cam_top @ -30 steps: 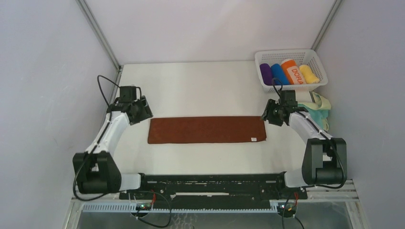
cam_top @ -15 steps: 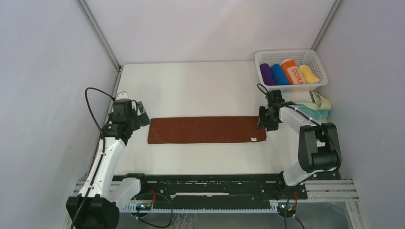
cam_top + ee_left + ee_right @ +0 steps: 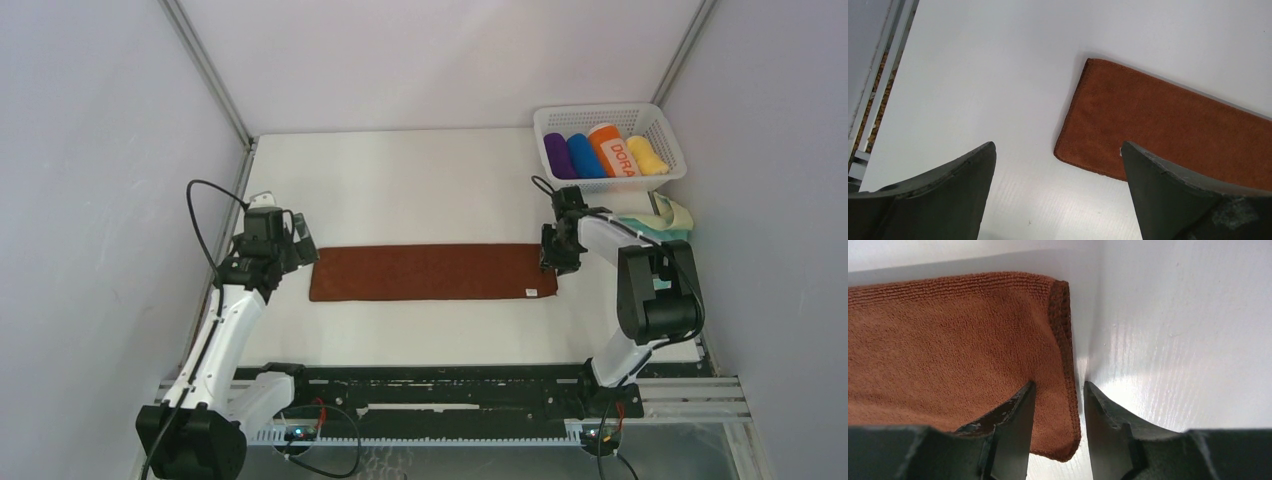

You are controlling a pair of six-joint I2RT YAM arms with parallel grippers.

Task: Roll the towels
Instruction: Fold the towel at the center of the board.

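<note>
Rust-brown oblong terry towel lies flat and unrolled across the middle of the white desk, its long side running left to right. My right gripper is down at its right short edge. The fingers stand a little apart and straddle the hem, one finger on the cloth and the other on bare desk just beside it; the cloth between them lies flat, not pinched. My left gripper hangs spread wide over the desk at the towel's left end, holding nothing. The teal towel with a pale yellow-cream side lies bunched at the desk's right edge, behind my right arm. Beyond it, a white plastic basket in the far right corner holds four rolls.
</note>
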